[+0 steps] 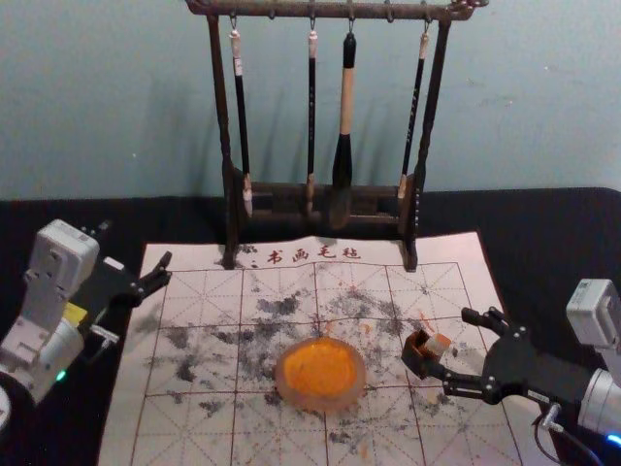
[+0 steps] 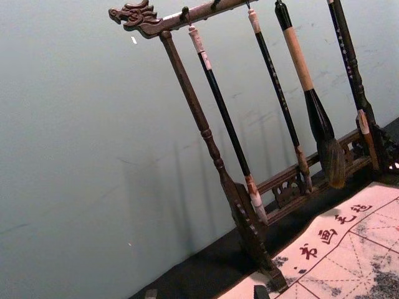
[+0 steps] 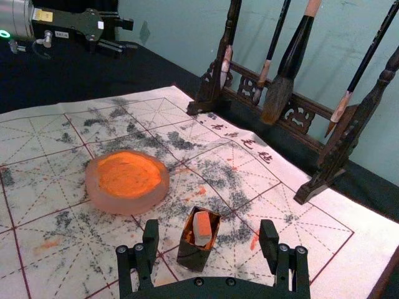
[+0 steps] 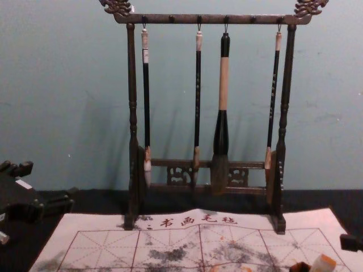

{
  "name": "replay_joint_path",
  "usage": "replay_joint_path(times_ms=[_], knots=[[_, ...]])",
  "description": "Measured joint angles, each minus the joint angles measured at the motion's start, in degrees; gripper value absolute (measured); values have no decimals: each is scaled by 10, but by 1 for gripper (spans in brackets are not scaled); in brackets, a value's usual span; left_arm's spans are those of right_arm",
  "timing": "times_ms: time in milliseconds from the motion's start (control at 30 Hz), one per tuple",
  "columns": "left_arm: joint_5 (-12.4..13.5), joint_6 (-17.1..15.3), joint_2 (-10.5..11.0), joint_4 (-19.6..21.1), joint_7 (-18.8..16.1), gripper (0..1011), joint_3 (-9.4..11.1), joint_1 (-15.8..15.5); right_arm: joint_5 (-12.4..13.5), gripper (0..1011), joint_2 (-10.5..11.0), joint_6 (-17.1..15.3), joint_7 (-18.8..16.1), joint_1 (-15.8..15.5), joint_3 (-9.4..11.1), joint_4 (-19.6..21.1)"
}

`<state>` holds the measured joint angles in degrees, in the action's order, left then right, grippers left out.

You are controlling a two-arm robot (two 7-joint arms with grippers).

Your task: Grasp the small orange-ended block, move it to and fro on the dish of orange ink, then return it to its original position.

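The brush rack (image 4: pixel 132 85) looks like dark, carved wood with a soft sheen, and the large brush (image 4: pixel 220 124) joins a pale wooden section to glossy black. The ink dish (image 3: pixel 96 193) seems smooth and frosted, like matt glass or stone. The writing mat (image 3: pixel 68 227) looks like matt cloth, and the wall (image 4: pixel 74 73) looks painted and mostly smooth.

Before the brush rack (image 1: pixel 281 199), the head view is looking forward and down, the chest view facing it from lower. The left wrist view is tilting toward its left end; the right wrist view, looking obliquely, is sharing the ink dish (image 1: pixel 320 400) with the head view.
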<state>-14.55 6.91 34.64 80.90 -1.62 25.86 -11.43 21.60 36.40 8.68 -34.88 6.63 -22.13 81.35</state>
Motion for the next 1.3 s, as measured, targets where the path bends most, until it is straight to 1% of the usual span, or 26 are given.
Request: replay_joint_path(times_ms=[400,1000,1067,1167,1200,1267,1300], knots=[[0,0,0,0,0,1001,0,0,0,1000,-9,-14,-9,5,5,-5],[0,0,0,0,0,1002,0,0,1,1000,-7,-12,-8,5,5,-5],[0,0,0,0,0,1001,0,0,1,947,-7,-12,-8,5,5,-5],[0,0,0,0,0,1002,0,0,1,908,-7,-12,-8,5,5,-5],[0,0,0,0,0,1001,0,0,1,862,-7,-12,-8,4,5,-5],[0,0,0,0,0,1001,0,0,1,835,-7,-11,-8,4,5,-5],[0,0,0,0,0,1001,0,0,1,794,-7,-11,-8,4,5,-5]])
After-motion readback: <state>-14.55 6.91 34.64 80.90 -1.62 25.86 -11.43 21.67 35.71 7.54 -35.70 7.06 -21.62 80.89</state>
